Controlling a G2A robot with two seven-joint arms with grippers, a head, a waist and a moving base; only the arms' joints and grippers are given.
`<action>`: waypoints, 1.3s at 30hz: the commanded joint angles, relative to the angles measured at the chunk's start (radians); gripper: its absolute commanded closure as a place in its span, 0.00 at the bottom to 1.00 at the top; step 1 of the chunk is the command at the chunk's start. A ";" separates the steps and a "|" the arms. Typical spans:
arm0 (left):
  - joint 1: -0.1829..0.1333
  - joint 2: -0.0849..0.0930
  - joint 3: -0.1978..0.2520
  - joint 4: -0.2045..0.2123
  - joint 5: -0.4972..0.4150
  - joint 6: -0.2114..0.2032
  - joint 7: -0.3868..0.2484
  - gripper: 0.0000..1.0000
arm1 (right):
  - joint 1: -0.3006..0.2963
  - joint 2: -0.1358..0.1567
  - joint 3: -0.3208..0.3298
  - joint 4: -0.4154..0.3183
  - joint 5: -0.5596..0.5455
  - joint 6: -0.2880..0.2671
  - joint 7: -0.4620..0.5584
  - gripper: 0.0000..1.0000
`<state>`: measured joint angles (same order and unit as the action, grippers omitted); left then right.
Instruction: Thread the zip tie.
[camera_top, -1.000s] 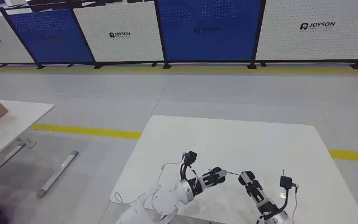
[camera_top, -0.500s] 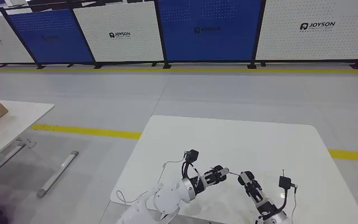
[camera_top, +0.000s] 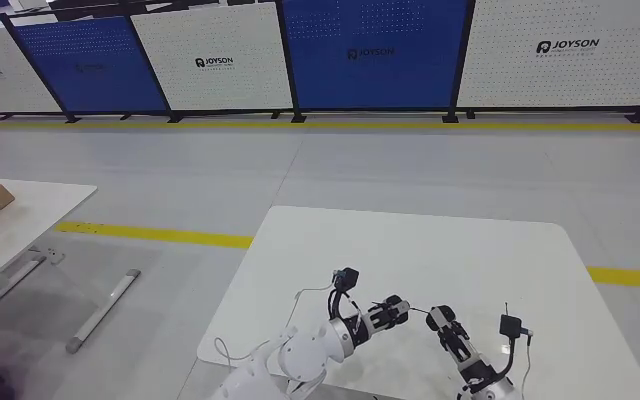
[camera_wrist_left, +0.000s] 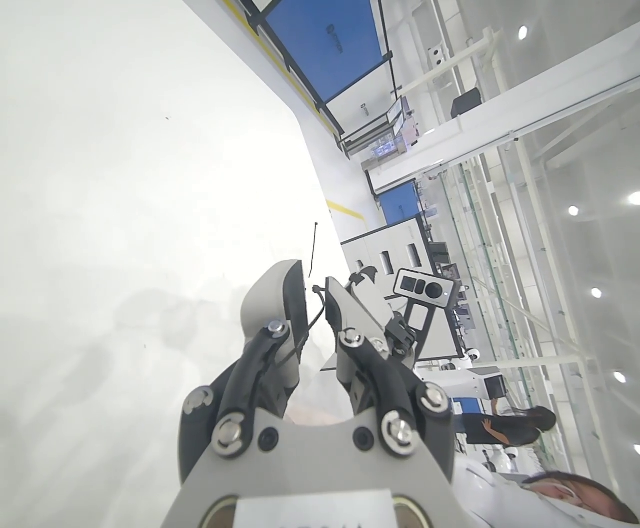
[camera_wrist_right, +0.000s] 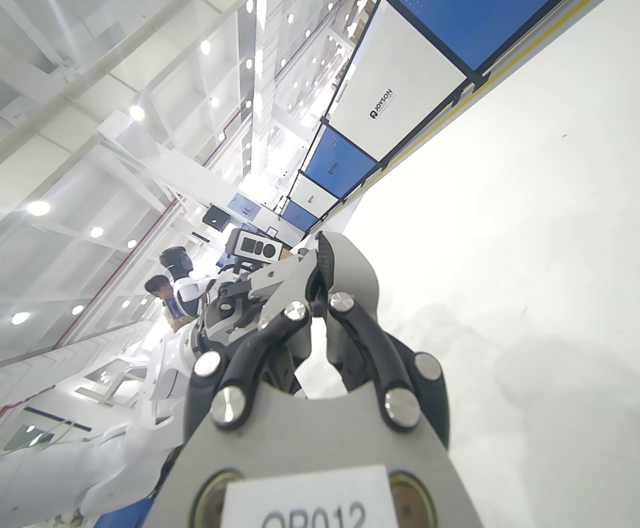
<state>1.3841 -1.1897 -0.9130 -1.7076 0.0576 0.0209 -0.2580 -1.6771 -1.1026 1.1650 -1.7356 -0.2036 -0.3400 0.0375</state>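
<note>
A thin black zip tie (camera_top: 415, 311) spans the short gap between my two grippers near the front edge of the white table (camera_top: 420, 250). In the left wrist view its strap (camera_wrist_left: 313, 250) runs up through the gap of my left gripper (camera_wrist_left: 312, 277), and the tail sticks out past the fingertips. The left gripper's (camera_top: 398, 306) fingers stand slightly apart, so it is narrowly open. My right gripper (camera_wrist_right: 320, 250) is shut on a black piece of the tie. It sits just right of the left one (camera_top: 437, 317), almost tip to tip.
The table's front edge lies right under both arms, and its bare top stretches away behind the grippers. Another white table (camera_top: 30, 210) stands off to the left. Blue and white panels (camera_top: 370, 55) line the far floor.
My left gripper has shifted a little to the right and away from me, closing in on the right gripper. The right gripper has stayed put.
</note>
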 joint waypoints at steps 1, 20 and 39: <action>0.000 -0.001 0.003 0.002 0.002 0.000 0.002 0.85 | 0.000 0.000 0.000 0.000 0.000 0.000 0.000 1.00; 0.002 -0.004 0.017 -0.003 0.025 -0.010 0.007 1.00 | -0.003 0.000 0.005 0.002 -0.002 0.000 0.005 1.00; 0.000 0.000 0.007 -0.010 0.019 -0.027 -0.033 1.00 | 0.002 -0.001 0.003 0.007 -0.007 0.000 0.023 1.00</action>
<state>1.3844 -1.1899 -0.9052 -1.7183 0.0769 -0.0059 -0.2901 -1.6757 -1.1033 1.1680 -1.7290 -0.2104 -0.3400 0.0604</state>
